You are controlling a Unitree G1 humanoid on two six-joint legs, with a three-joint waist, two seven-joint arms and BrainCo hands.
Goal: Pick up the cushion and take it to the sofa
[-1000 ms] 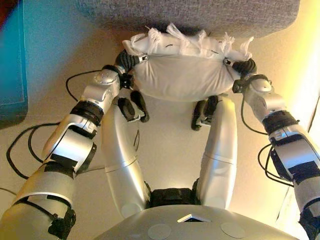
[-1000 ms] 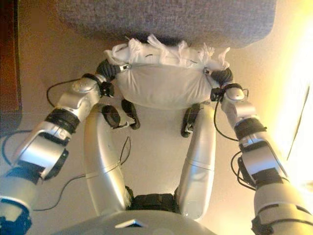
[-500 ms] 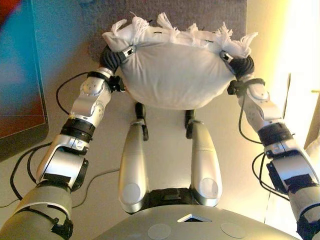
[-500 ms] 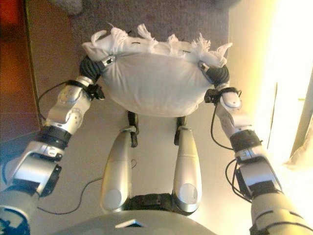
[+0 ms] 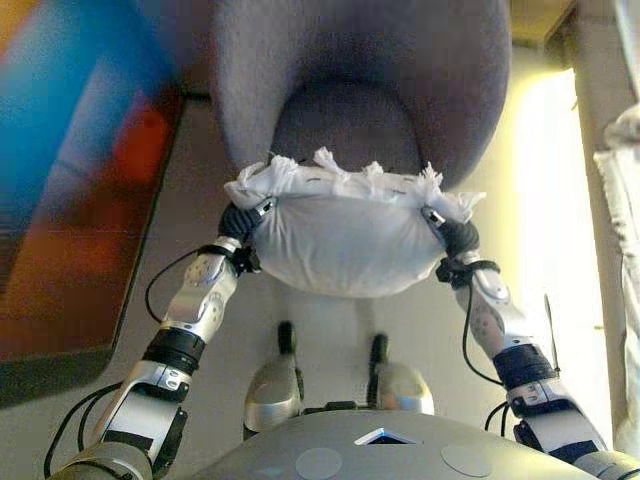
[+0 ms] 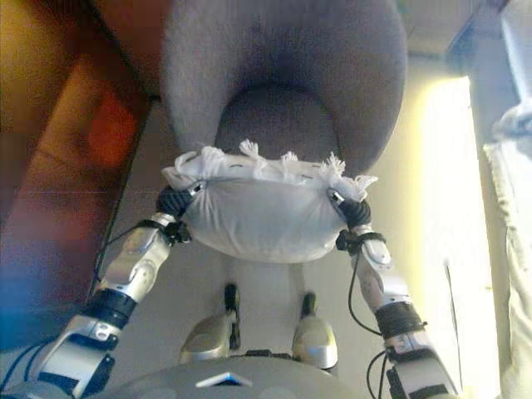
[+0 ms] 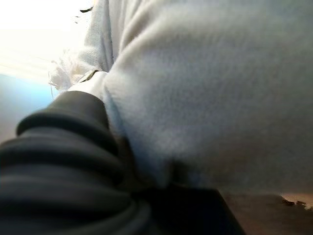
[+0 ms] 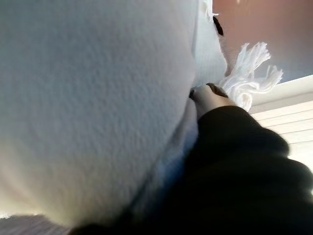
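Left hand (image 5: 240,222) and right hand (image 5: 455,236) grip the cushion (image 5: 345,245) by the cloth at its two ends, carrying it just short of the sofa (image 5: 360,90); next, I judge, reach forward and release onto the seat.

The cushion (image 5: 340,250) is white, plump and rounded, with a fringe of white tassels along its far edge. It is held clear of the floor, lying crosswise, with its lower side bulging downward. The left hand (image 5: 240,221) grips the cloth at one end and the right hand (image 5: 455,236) at the other. The sofa (image 5: 360,85) is grey, with a curved back and a rounded seat. The cushion's tasselled edge lies just before the seat's front.
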